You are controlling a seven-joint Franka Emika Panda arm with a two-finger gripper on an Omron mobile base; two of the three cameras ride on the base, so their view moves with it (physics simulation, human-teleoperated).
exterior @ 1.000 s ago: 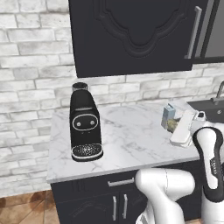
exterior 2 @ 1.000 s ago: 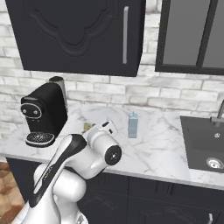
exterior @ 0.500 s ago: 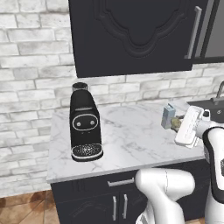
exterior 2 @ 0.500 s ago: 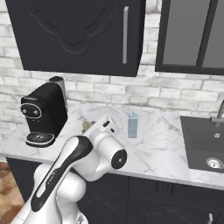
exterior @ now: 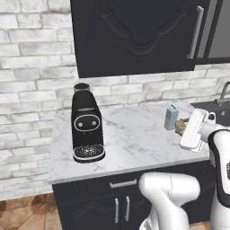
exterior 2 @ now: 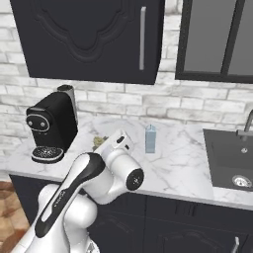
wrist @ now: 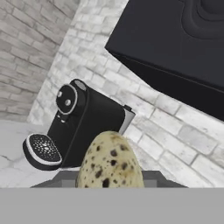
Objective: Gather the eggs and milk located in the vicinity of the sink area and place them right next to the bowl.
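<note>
1. The white arm (exterior 2: 94, 173) bends up over the bench (exterior: 130, 143), its hand raised above the marble near the front edge.
2. The coffee machine (exterior: 86, 128) stands toward the bench's left end.
3. The milk (exterior 2: 150, 139) stands upright about midway between the back and front edges, beside the sink (exterior 2: 232, 158).
4. A speckled egg (wrist: 110, 164) sits clamped in the narrowed jaws, long axis pointing away from the hand.

No writing to read anywhere: the coffee machine (exterior: 87, 130) and milk carton (exterior 2: 150, 139) carry no legible labels.
</note>
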